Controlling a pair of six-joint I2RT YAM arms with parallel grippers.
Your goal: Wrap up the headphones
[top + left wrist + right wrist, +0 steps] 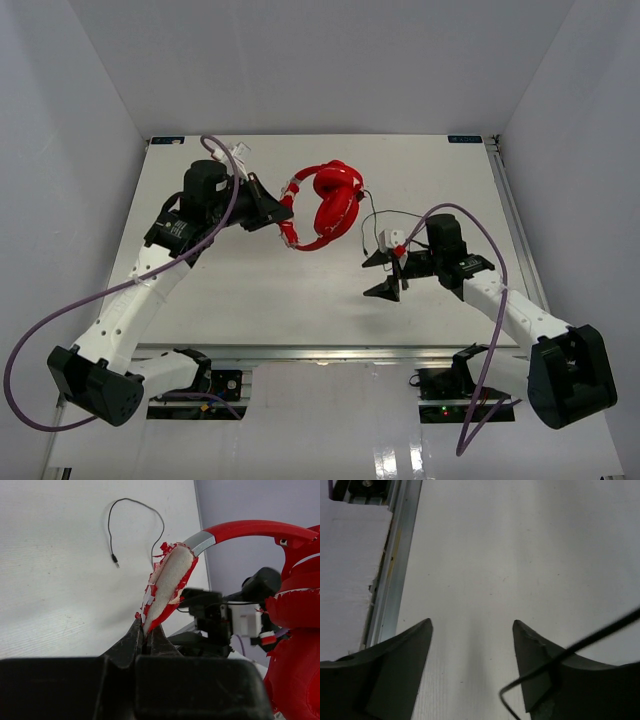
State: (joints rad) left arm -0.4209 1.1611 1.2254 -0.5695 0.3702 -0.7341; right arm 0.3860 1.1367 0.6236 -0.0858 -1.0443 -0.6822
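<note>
The red headphones [330, 205] hang above the table's middle, held by the band. My left gripper [283, 212] is shut on the middle of the band's whitish padded part [167, 582]. The ear cups [295, 645] hang at the right of the left wrist view. The thin black cable [385, 218] runs from the cups toward my right gripper [388, 275]; its plug end [115, 559] lies loose on the table. My right gripper [472, 625] is open, with nothing between its fingers. A bend of the cable [560, 665] crosses in front of its right finger.
The white table [250, 290] has a metal rail [395, 565] along its near edge. Thick purple robot cables [60, 320] loop off both arms. White walls enclose the table.
</note>
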